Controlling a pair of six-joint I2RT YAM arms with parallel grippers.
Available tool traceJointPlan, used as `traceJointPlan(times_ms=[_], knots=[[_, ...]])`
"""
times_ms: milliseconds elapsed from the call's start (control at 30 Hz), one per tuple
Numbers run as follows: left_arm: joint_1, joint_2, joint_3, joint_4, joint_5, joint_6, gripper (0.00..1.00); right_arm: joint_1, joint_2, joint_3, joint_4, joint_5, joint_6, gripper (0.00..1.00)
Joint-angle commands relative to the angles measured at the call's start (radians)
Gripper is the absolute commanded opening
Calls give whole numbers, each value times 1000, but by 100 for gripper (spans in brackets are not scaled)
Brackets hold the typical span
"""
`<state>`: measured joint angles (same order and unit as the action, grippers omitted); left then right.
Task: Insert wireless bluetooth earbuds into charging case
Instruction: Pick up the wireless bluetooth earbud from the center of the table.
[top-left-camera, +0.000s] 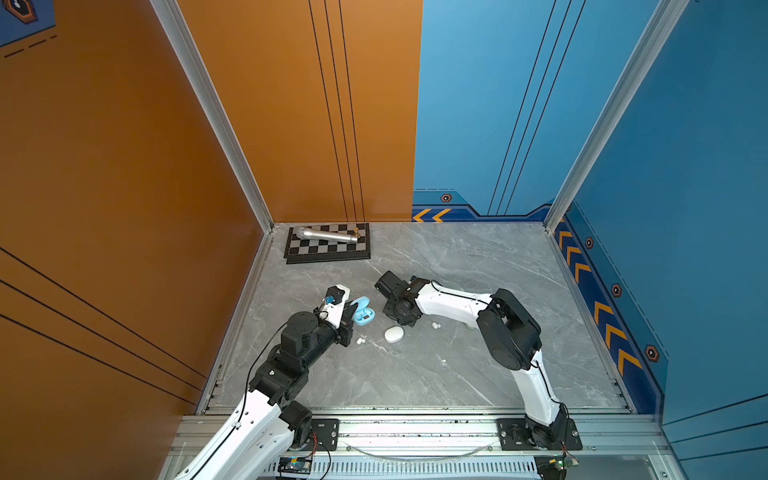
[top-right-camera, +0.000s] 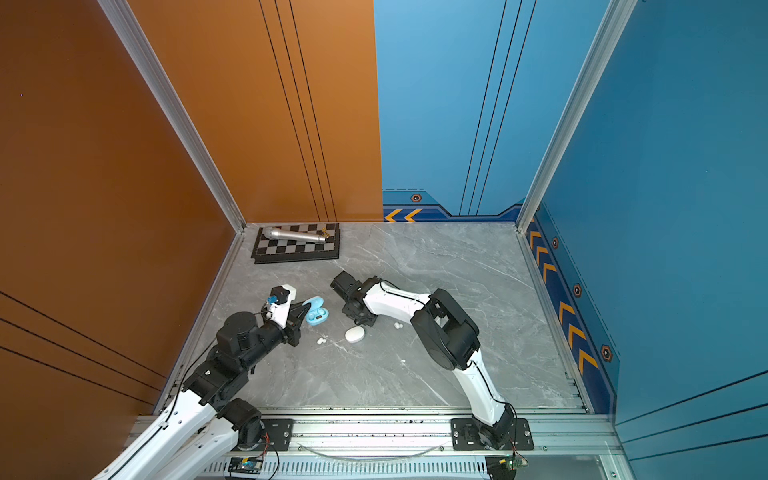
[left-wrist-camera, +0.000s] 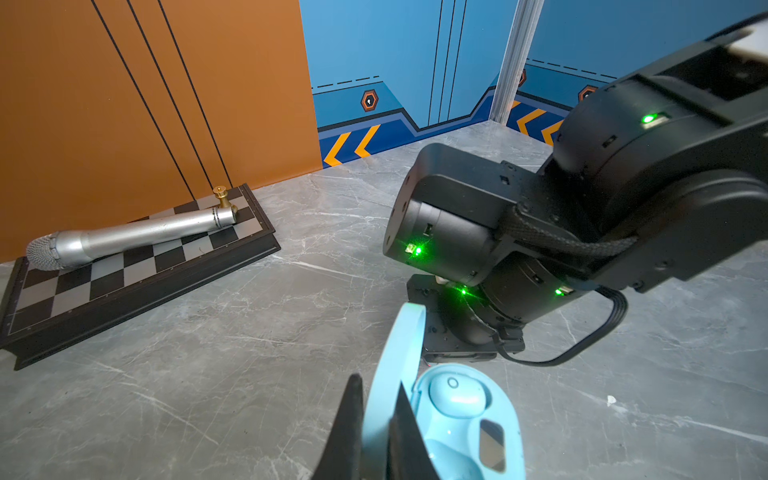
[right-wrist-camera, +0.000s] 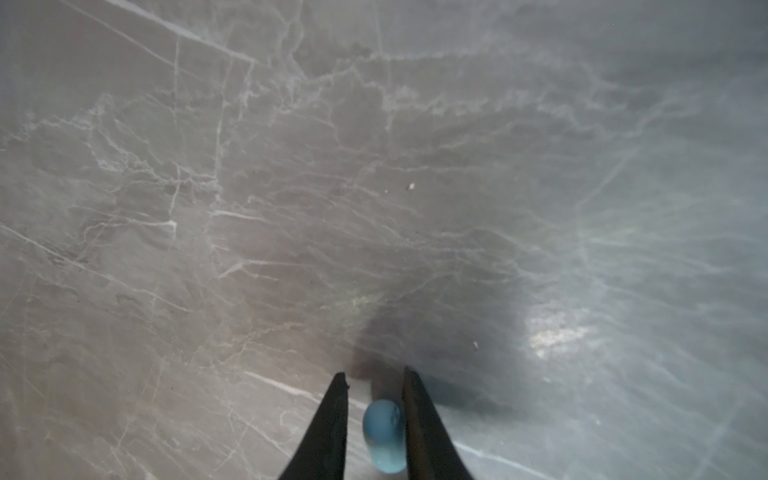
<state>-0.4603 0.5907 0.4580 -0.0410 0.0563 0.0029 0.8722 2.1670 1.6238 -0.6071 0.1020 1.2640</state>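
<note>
A booth with orange and blue walls encloses a grey marble bench (top-left-camera: 457, 374). In its far corner by the orange wall lies a chessboard (top-left-camera: 328, 249), with a silver microphone (top-left-camera: 326, 236) resting across it.

Near the left arm, a pale blue charging case (top-left-camera: 362, 313) is held open above the bench. The left jaws are clamped on its raised lid (left-wrist-camera: 405, 332), one black finger (left-wrist-camera: 345, 424) on each side. One pale blue earbud (left-wrist-camera: 455, 392) sits in its socket in the case.

The right jaws point down at the bench, standing slightly apart. The second pale blue earbud (right-wrist-camera: 384, 436) lies between the fingers (right-wrist-camera: 328, 424), touching one of them, with a small gap to the other.

A closed white case (top-left-camera: 394, 334) lies nearer the front of the bench. A pair of white earbuds (top-left-camera: 435, 325) lies beside it under the right arm. Another pale pair (top-left-camera: 360, 341) lies on its other side, near the left arm's wrist.
</note>
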Motion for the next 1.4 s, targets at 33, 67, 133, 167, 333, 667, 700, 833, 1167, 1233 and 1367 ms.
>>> traceJointPlan(times_ms=[33,67,133,167,333,667,700,833,1167,1233,1367], knots=[[16,-14,-12,36,17,-10,0,15,38,36,-95,46,-60,25],[20,-13,-13,35,16,-10,0,17,40,42,-107,50,-75,26],[23,-15,-13,36,17,-11,0,20,49,54,-137,61,-108,26],[25,-18,-12,35,18,-11,0,20,51,58,-145,65,-120,26],[32,-27,-14,36,19,-16,0,37,81,99,-194,94,-187,26],[44,-36,-4,20,26,-15,0,57,119,139,-220,102,-225,20],[46,-36,-3,18,27,-15,0,56,119,136,-219,103,-227,18],[49,-33,1,17,34,-16,0,51,108,142,-218,109,-249,15],[55,66,5,115,102,-90,0,-31,-135,115,-168,110,-477,13],[56,109,2,168,110,-107,0,-70,-212,65,-139,70,-509,13],[52,217,15,286,139,-124,0,-161,-351,-39,-79,-84,-557,13]])
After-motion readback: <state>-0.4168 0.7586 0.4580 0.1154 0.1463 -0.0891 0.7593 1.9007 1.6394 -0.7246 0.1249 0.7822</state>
